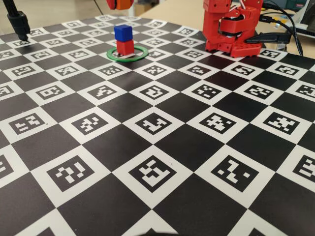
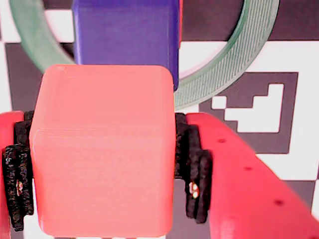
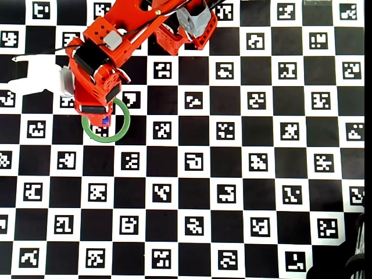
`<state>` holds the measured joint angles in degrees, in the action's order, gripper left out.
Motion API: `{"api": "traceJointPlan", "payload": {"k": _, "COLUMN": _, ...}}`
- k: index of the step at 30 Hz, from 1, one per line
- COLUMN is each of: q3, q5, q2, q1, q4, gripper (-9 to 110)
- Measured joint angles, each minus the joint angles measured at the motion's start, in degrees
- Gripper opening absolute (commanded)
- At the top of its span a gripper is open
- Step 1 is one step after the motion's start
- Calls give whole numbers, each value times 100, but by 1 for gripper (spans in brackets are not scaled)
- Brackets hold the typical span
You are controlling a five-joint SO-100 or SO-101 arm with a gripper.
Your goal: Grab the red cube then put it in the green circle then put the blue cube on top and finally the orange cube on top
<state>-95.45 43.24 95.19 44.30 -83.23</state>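
Look at the upper left of your fixed view: the green circle lies flat on the checkerboard mat, and inside it sits the red cube with the blue cube stacked squarely on top. That's two cubes in the ring, both upright.

Now your wrist view: the orange cube fills the middle of the frame, pinched between the black pads of your gripper, jaws closed snug against its left and right faces. Just above it in that frame you see the blue cube's top, with the ring curving round behind at upper right.

From overhead, your arm covers the upper part of the ring at upper left; only a sliver of blue peeks out under it. The arm's base stands at the upper right of the fixed view.
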Motion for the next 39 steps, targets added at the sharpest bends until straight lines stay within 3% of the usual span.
{"api": "traceJointPlan", "payload": {"k": 39, "q3": -633, "q5": 0, "q2": -193, "q1": 70, "q4": 765, "gripper": 5}}
